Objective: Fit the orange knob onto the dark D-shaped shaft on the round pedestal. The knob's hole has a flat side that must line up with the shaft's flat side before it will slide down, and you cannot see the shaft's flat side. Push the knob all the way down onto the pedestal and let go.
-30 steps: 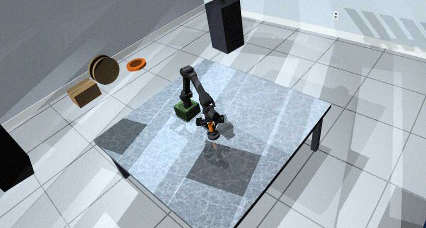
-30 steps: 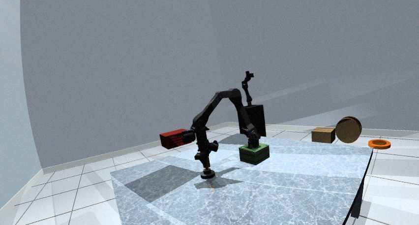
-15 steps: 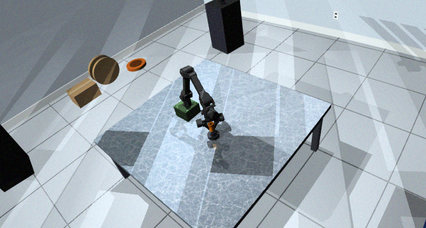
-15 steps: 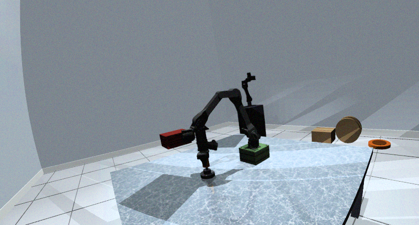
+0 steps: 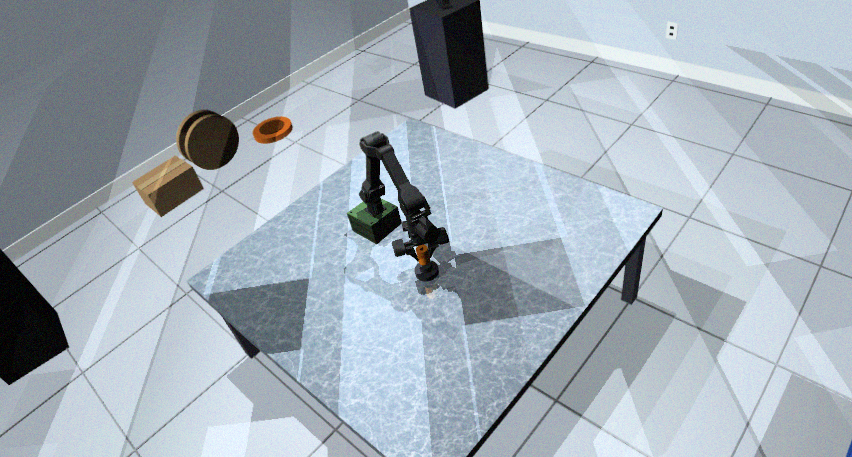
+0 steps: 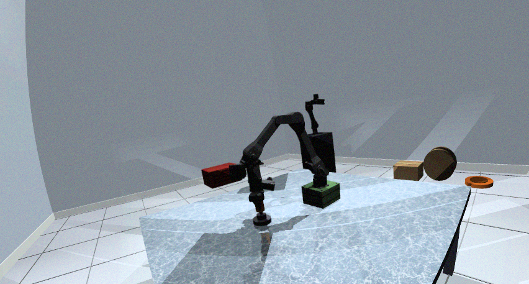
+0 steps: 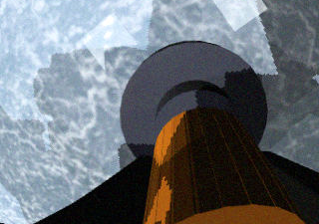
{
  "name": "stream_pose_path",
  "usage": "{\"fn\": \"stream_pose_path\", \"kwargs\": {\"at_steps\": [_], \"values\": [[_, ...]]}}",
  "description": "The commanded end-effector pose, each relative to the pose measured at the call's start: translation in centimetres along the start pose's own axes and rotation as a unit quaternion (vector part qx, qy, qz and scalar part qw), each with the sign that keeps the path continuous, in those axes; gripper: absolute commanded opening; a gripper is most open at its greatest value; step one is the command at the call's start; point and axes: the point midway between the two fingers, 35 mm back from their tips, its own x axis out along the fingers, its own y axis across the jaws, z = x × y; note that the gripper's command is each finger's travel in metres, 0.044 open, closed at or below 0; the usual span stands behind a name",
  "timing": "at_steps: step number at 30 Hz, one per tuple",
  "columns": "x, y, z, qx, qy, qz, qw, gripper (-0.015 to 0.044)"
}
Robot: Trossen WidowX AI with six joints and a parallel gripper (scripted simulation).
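Note:
The orange knob (image 5: 422,255) (image 6: 260,208) (image 7: 214,159) is upright between the fingers of my gripper (image 5: 422,251) (image 6: 257,200), which is shut on it. The knob is over the round dark pedestal (image 5: 430,274) (image 6: 262,220) (image 7: 145,95). In the exterior view a short dark part shows between the knob's lower end and the pedestal's wide base, so the knob is not down on that base. In the wrist view a dark crescent shows on the pedestal just beyond the knob. The shaft's flat side and the knob's hole are hidden.
The green block (image 5: 374,221) (image 6: 321,194) under the arm's base stands on the marbled table (image 5: 506,185) (image 6: 351,237), behind the pedestal. A red box (image 6: 218,175), a brown box (image 5: 169,188) (image 6: 408,171) and an orange ring (image 5: 256,134) (image 6: 479,186) are beyond the table.

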Motion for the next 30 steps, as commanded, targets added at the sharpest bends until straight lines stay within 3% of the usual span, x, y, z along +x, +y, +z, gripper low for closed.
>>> {"fn": "stream_pose_path", "kwargs": {"at_steps": [1, 23, 30], "values": [[0.03, -0.03, 0.18, -0.003, 0.0, -0.001, 1.0, 0.0], [-0.36, 0.04, 0.54, -0.003, 0.0, -0.001, 1.0, 0.0], [-0.55, 0.05, 0.52, -0.102, 0.0, -0.001, 0.995, 0.0]]}}
